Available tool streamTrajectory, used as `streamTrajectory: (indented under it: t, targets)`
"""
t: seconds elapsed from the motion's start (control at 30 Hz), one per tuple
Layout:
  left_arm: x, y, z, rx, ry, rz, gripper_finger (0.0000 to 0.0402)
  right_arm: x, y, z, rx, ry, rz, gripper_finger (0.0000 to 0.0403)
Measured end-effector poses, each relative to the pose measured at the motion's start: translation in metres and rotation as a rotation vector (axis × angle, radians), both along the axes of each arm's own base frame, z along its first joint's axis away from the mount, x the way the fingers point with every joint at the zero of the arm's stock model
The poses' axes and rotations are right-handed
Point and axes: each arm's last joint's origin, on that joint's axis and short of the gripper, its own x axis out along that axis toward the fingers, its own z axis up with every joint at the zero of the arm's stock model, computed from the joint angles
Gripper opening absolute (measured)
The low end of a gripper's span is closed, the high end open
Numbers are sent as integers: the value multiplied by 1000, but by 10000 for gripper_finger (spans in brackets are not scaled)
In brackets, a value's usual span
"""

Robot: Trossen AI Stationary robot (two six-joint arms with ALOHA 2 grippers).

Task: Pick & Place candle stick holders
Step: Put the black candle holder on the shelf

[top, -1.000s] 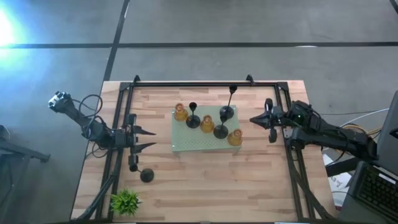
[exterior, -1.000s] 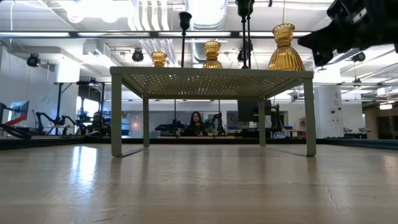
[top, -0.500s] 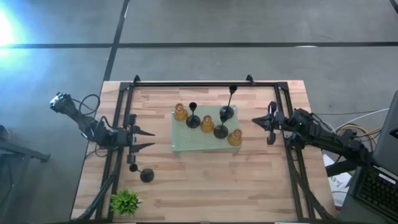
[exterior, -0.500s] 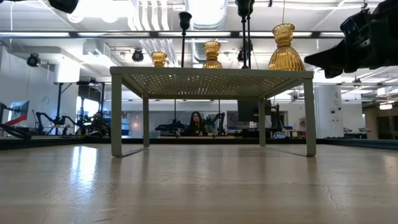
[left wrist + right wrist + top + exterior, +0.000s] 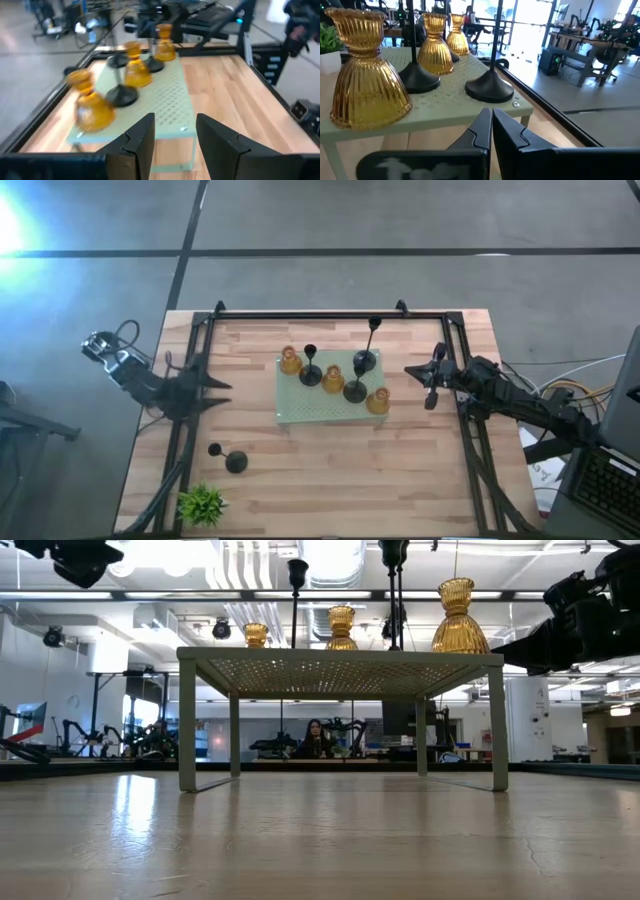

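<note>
Six holders on mat point(image 5: 300, 412); one black holder point(image 5: 232, 461) lies left of it, awaiting pickup; left gripper point(image 5: 215, 395) open, right gripper point(image 5: 412, 370) closed, both empty.

Crowded raised mat between two pincers, open worktop around it

Ahead of the left pincer point(image 5: 222, 395), whose fingers stand apart, bare worktop point(image 5: 420, 470) runs to the raised green mat point(image 5: 300, 412); on the mat three amber holders point(image 5: 333, 377) and three black holders point(image 5: 354, 389) stand close, with narrow gaps between stems; a lone black holder point(image 5: 235, 462) lies beside that pincer, the plant point(image 5: 201, 503) farther off; the right pincer point(image 5: 412, 370), fingers together, faces the mat's near corner across a clear strip; black frame rails point(image 5: 310, 314) edge the worktop.
</note>
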Motion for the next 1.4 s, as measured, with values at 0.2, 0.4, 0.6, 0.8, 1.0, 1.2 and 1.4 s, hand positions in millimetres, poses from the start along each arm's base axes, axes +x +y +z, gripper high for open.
streamTrajectory:
  t: [0.2, 0.4, 0.6, 0.8, 1.0, 1.2, 1.4]
  targets:
    - [-13, 9, -6, -107, 80, 42, 149, 0, 0, -1, 3, 7, 1, 8]
    - [-16, 8, -22, -235, 148, 27, 149, 0, 0, -1, 3, 7, 1, 8]
    - [-18, 7, -37, -311, 257, 22, 149, 0, 0, -1, 3, 7, 2, 9]
    - [-29, 14, -47, -364, 395, 69, 132, 0, 0, -1, 3, 7, 3, 9]
    - [-33, 11, -49, -502, 456, -19, 110, 0, 0, -1, 3, 7, 3, 9]
    - [-28, 4, -56, -564, 460, -120, 97, 0, 0, -1, 3, 7, 3, 9]
    - [-24, -1, -74, -614, 511, -127, 96, 0, 0, -1, 3, 7, 3, 9]
